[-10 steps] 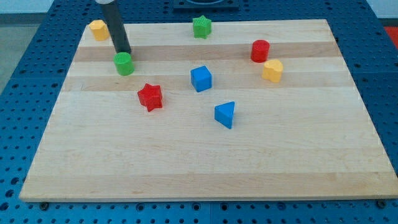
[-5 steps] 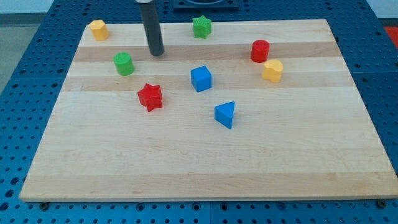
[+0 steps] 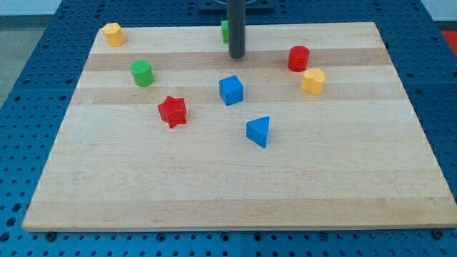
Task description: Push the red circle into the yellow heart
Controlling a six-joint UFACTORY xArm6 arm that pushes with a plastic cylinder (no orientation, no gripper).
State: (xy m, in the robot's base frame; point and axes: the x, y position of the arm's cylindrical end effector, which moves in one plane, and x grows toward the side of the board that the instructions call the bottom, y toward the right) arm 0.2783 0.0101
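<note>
Camera view: red circle (image 3: 298,58) sits near the bench's (image 3: 214,193) top right corner, touching-close above the yellow heart (image 3: 312,81). My tip (image 3: 237,56) stands well left. No jaws here (just a rod). Looks light, hard, slidey; push its upper-left side.

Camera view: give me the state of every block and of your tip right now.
My tip: on the board, touching no block, left of the red circle.
Red circle: upright, just up-left of the yellow heart.
Yellow heart: unpushed.
Green star: mostly hidden behind the rod.
Blue cube, blue triangle, red star, green cylinder, yellow block: untouched.
</note>
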